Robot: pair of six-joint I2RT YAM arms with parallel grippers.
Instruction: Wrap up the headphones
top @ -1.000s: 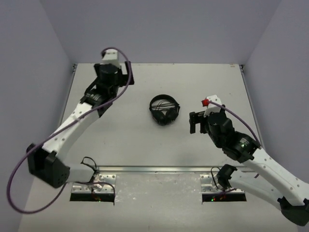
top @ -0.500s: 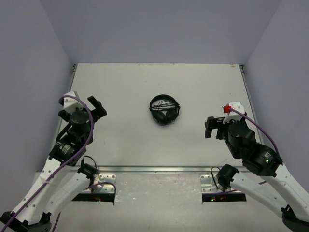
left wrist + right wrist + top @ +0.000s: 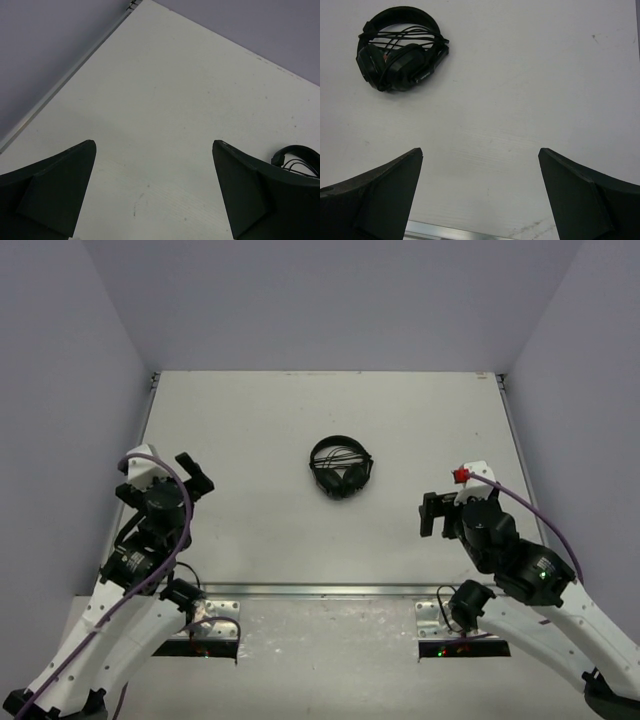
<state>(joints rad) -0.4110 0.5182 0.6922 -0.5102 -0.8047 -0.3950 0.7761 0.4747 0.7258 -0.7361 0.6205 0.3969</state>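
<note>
The black headphones (image 3: 340, 467) lie in the middle of the white table, earcups folded together and the thin cable looped across the headband. They show at the upper left of the right wrist view (image 3: 400, 50) and at the right edge of the left wrist view (image 3: 300, 159). My left gripper (image 3: 165, 472) is open and empty over the table's left side, far from the headphones. My right gripper (image 3: 432, 514) is open and empty to the right of the headphones and nearer me. Bare table lies between both pairs of fingers (image 3: 152, 150) (image 3: 480, 155).
Purple-grey walls enclose the table (image 3: 400, 410) on three sides. A metal rail (image 3: 320, 590) runs along the near edge by the arm bases. The table's left edge strip (image 3: 65, 82) shows in the left wrist view.
My left arm has pulled back from the far left of the table to its near left side. My right gripper has drawn away from the headphones toward the near right. The headphones have not moved.
</note>
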